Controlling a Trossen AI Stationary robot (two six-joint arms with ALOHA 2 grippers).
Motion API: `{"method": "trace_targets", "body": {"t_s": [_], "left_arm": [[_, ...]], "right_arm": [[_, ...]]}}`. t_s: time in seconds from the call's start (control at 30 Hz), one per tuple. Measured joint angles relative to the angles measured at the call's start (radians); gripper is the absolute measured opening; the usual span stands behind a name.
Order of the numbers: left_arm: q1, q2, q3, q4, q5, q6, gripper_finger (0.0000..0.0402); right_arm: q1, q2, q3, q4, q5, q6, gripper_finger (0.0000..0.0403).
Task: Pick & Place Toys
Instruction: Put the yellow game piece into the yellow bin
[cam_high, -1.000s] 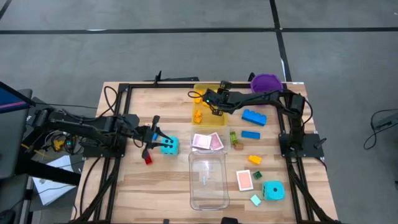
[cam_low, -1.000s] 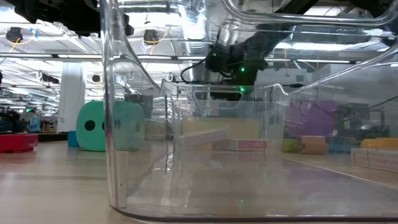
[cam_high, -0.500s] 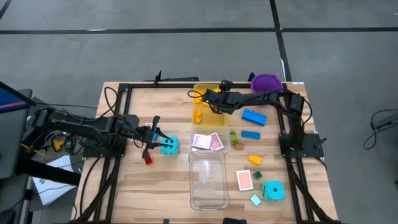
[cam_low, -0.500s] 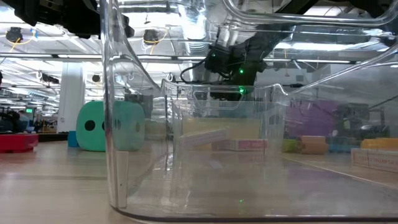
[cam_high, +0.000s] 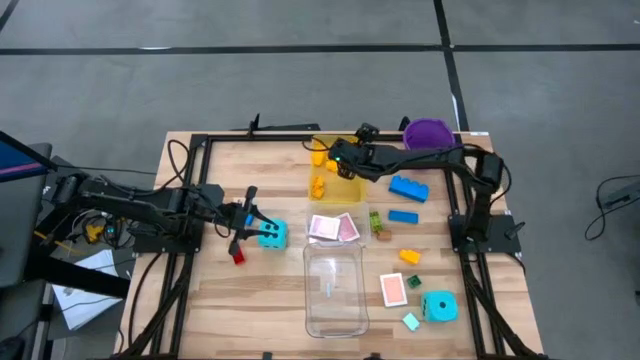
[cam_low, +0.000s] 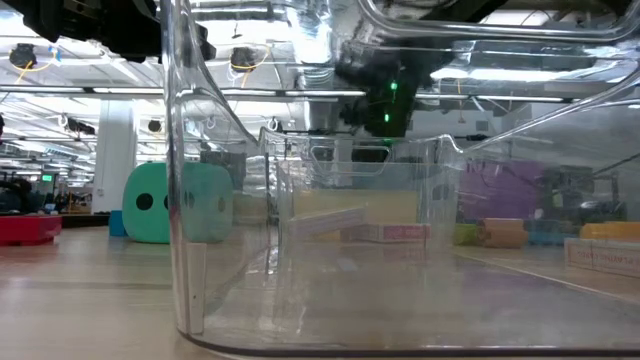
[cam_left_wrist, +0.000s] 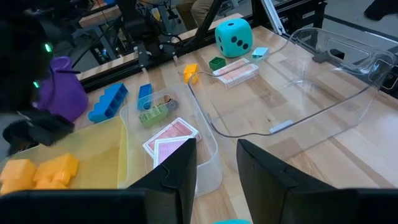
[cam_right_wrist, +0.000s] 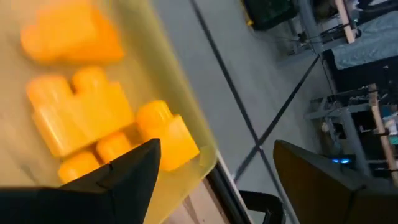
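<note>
Right gripper (cam_high: 338, 158): over the yellow-tinted tray (cam_high: 349, 186), fingers spread with nothing between them. Just beyond the fingertips (cam_right_wrist: 134, 171) in the right wrist view, orange bricks (cam_right_wrist: 99, 118) lie inside the tray against its wall.

Left gripper (cam_high: 252, 224): fingers (cam_left_wrist: 180, 171) part-open in the left wrist view; whether they pinch anything, cannot tell. Cyan die (cam_high: 272, 235) just beside the fingers; red brick (cam_high: 238, 257) near them on the table (cam_high: 200, 300).

Ahead of the left fingers: clear tray (cam_left_wrist: 311, 81); small clear tray (cam_left_wrist: 211, 162) holding pink-backed cards (cam_left_wrist: 171, 137); a green brick (cam_left_wrist: 152, 114) just outside it.

Well apart from both grippers: blue bricks (cam_high: 408, 188), second cyan die (cam_high: 439, 306), pink card (cam_high: 393, 290), orange brick (cam_high: 410, 257), purple bucket (cam_high: 428, 132).
</note>
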Motion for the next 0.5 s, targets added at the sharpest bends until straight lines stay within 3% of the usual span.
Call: {"method": "trace_targets", "body": {"t_s": [0.5], "left_arm": [[0.0, 0.0, 0.0, -0.003, 0.0, 0.0, 0.0108]], "right_arm": [[0.151, -0.247, 0.0, -0.206, -0.003, 0.467, 0.0304]]}}
